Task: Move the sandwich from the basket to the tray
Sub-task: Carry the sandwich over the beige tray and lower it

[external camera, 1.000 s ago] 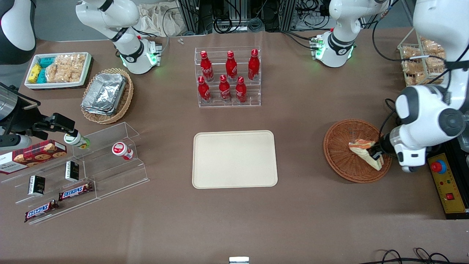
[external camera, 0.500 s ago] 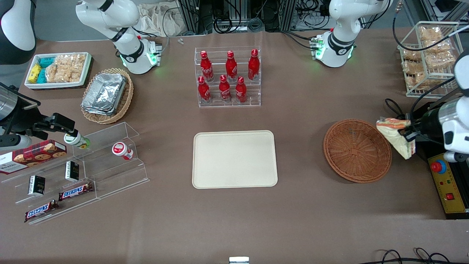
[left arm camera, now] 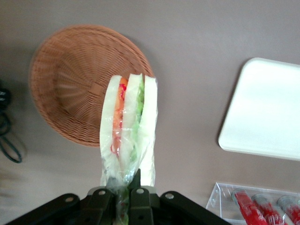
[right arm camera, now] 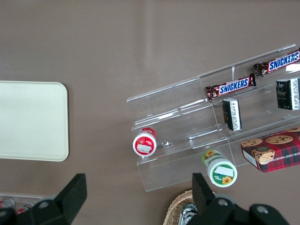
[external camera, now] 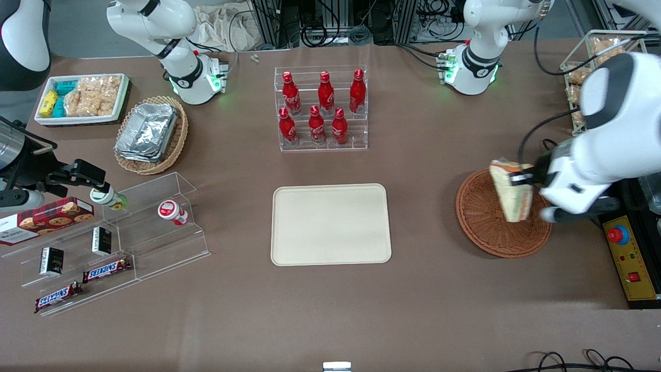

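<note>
**Sandwich lifted clear of the basket, carry to the tray not yet made**

At the right of the front view, the left arm's gripper [external camera: 522, 179] holds the sandwich [external camera: 510, 192] in the air above the round reddish-brown basket [external camera: 485, 227] — its jaws clamped on the wrapped end, the wedge hanging point-down. The wrist view confirms the pinch: the sandwich [left arm camera: 127, 136] juts out from the gripper [left arm camera: 125, 193], with the empty basket [left arm camera: 75, 89] below.

The cream tray [external camera: 330, 224] sits bare on the tabletop at the centre of the front view, well apart from the basket. The step in hand looks like the transfer — next the arm needs to travel sideways toward the frame's centre, lower over the tray, then release.
</note>
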Motion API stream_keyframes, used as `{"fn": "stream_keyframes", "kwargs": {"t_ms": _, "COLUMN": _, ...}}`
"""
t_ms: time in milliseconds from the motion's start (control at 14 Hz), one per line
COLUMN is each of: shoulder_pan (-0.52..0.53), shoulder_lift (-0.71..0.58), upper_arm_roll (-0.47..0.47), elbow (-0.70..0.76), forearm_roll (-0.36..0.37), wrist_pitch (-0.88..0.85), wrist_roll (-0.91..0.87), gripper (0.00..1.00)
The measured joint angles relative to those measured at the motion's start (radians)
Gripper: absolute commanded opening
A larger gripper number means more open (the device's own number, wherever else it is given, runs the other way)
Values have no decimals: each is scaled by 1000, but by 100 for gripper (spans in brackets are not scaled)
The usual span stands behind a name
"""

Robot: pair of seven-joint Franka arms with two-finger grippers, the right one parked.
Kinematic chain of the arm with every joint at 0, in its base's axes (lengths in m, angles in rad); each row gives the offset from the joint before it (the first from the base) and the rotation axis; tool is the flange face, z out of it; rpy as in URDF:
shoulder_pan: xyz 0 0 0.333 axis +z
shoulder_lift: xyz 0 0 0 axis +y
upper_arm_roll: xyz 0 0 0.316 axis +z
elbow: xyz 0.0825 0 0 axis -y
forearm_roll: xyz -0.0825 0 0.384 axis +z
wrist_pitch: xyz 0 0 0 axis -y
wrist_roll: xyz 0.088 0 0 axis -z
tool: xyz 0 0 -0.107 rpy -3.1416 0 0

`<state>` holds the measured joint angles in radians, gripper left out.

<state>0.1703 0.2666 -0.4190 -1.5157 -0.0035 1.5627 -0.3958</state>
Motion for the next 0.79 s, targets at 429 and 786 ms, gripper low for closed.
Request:
{"fn": "stream_keyframes", "kwargs": {"t_ms": 429, "shoulder_pan": -250, "shoulder_lift": 215, "upper_arm_roll": -21, "elbow": 2, "forearm_roll": 82, "wrist_pitch": 282, "wrist_roll": -180, "gripper": 5}}
{"fn": "stream_keyframes", "kwargs": {"t_ms": 786, "shoulder_pan": -344, "shoulder_lift": 378, "upper_arm_roll": -20, "elbow": 7, "forearm_roll": 106, "wrist_pitch": 473, "wrist_roll": -201, "gripper": 5}}
